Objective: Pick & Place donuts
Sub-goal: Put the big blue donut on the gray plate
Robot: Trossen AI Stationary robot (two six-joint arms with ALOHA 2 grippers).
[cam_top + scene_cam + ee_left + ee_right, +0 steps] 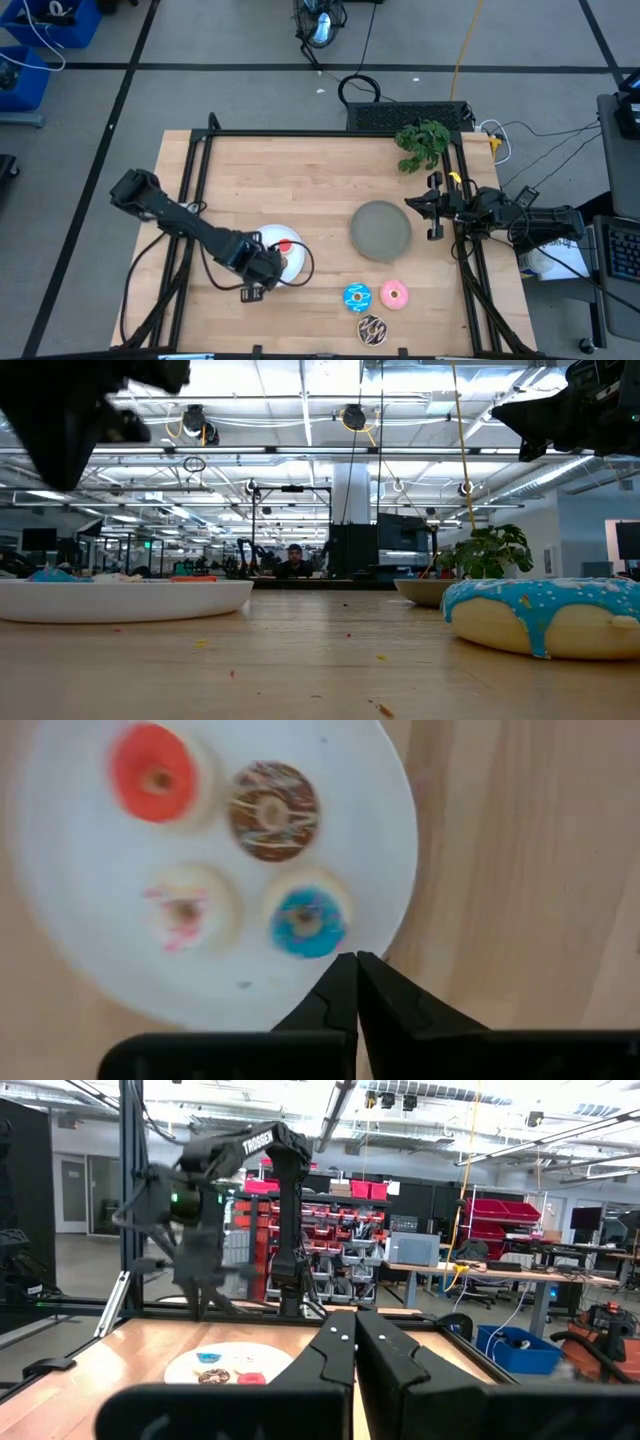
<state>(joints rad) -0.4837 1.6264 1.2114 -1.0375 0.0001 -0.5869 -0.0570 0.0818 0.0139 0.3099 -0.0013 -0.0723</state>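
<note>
The left end effector (356,960) hangs clenched and empty above the white plate (60,930), its tips just past the tiny blue donut (306,921). Beyond that lie the white (188,908), brown (274,809) and red (154,772) tiny donuts. A descent with shut fingers would likely nudge the blue one or tip the plate's rim. Well apart on the desk (300,170), the larger blue sprinkled (357,296), pink (394,294) and chocolate (372,328) donuts sit near the gray plate (381,230). The right end effector (433,205), clenched too, waits beside that plate.
</note>
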